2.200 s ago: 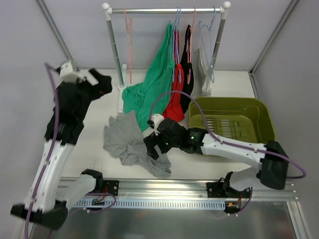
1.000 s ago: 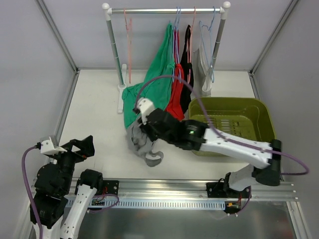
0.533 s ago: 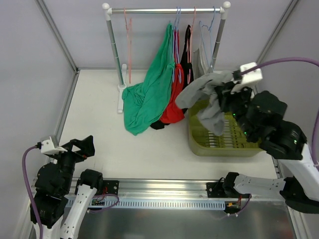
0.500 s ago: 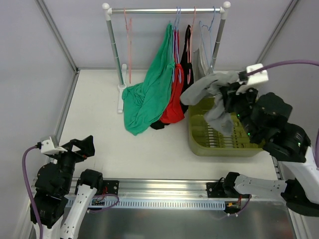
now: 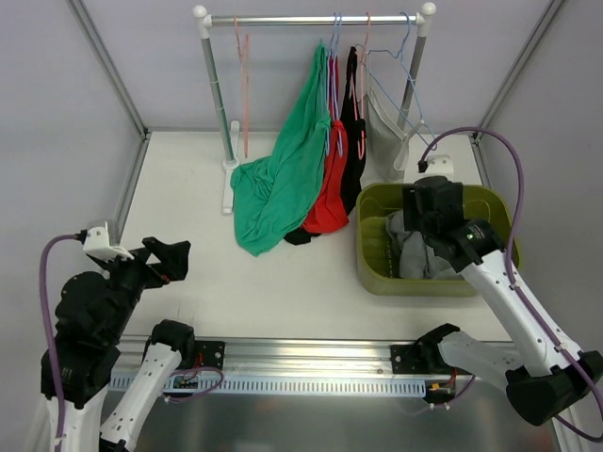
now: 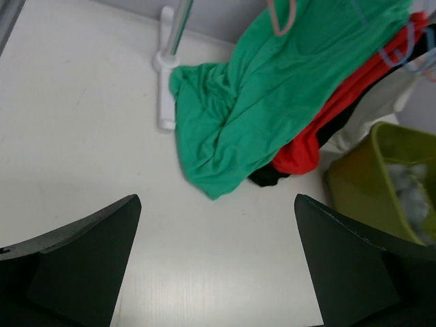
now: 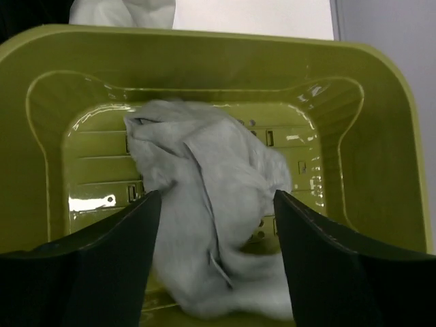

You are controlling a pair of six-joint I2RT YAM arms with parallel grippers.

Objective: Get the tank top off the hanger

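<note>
A: What is the right end effector (image 7: 216,269) doing?
B: It is released. Its fingers (image 7: 88,272) stand apart with nothing between them, and it hangs over the green basket (image 7: 204,37).
A: And the tank top?
B: The grey tank top (image 7: 204,204) lies crumpled on the basket floor, below those fingers and not gripped.
A: The left end effector (image 6: 214,272)?
B: Also released, jaws wide and holding nothing. It is raised over the near left of the bench (image 5: 188,188), well apart from the basket.
A: Farther out?
B: A green garment (image 5: 283,179), a red one (image 5: 330,202) and a black one (image 5: 353,122) hang from the rack (image 5: 311,19) at the back. The green one's lower end pools on the bench beside the rack's foot, and the basket sits just right of them.
</note>
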